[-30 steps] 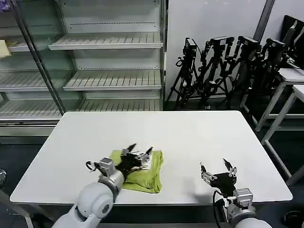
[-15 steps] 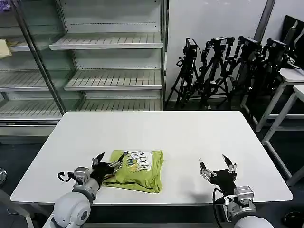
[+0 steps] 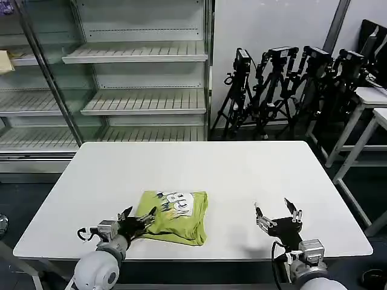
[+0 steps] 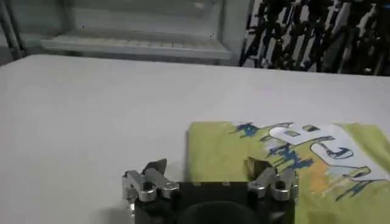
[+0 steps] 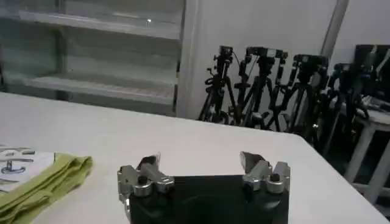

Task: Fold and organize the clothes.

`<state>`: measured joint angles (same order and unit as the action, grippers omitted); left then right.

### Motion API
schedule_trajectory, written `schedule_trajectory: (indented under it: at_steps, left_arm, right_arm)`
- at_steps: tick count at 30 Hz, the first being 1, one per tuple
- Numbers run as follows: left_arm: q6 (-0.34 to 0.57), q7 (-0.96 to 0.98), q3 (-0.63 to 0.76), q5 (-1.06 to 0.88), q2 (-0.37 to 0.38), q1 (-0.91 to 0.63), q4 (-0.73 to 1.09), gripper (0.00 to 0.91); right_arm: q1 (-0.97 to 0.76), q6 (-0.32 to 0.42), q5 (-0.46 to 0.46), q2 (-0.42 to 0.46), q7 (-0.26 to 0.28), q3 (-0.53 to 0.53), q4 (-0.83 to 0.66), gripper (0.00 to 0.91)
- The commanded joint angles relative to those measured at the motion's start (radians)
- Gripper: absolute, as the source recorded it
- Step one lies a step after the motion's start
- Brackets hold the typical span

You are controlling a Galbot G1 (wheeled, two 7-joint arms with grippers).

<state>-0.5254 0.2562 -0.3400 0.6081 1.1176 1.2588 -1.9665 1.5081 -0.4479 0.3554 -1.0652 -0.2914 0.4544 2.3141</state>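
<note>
The clothes are one lime-green T-shirt (image 3: 179, 225), folded into a small rectangle with a white and blue print on its upper face, lying near the front of the white table (image 3: 242, 169), left of centre. My left gripper (image 3: 138, 215) hovers low at the shirt's near-left edge, open and empty. In the left wrist view the shirt (image 4: 231, 152) lies just ahead of the left gripper (image 4: 206, 164), one finger over fabric, the other over bare table. My right gripper (image 3: 275, 211) stands open and empty at the front right, well clear of the shirt (image 5: 55, 173); in its wrist view the right gripper (image 5: 201, 158) faces bare tabletop.
Metal shelving (image 3: 139, 54) stands behind the table. A row of black tripods (image 3: 284, 84) lines the wall at the back right. White side tables (image 3: 369, 103) sit at the far right. Bare tabletop surrounds the shirt on all sides.
My left gripper has drawn back off the top of the shirt toward the table's front-left, uncovering the print. The shirt stays folded and the right arm has not moved.
</note>
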Motion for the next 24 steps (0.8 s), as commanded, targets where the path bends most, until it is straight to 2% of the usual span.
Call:
schedule_trajectory:
  at_steps: [1, 14, 24]
  left_arm:
    - [0.007, -0.045, 0.013, 0.020, 0.026, 0.017, 0.018, 0.010]
    - [0.016, -0.048, -0.008, 0.018, 0.046, 0.022, 0.032, 0.010]
    - [0.025, -0.051, -0.078, 0.249, 0.096, 0.015, 0.016, 0.010]
  right_arm:
    - [0.004, 0.002, 0.000, 0.003, 0.000, 0.000, 0.000, 0.907]
    - [0.015, 0.005, -0.005, 0.004, 0.001, -0.007, 0.006, 0.907]
    - [0.017, 0.006, -0.006, 0.003, 0.000, -0.008, 0.007, 0.907]
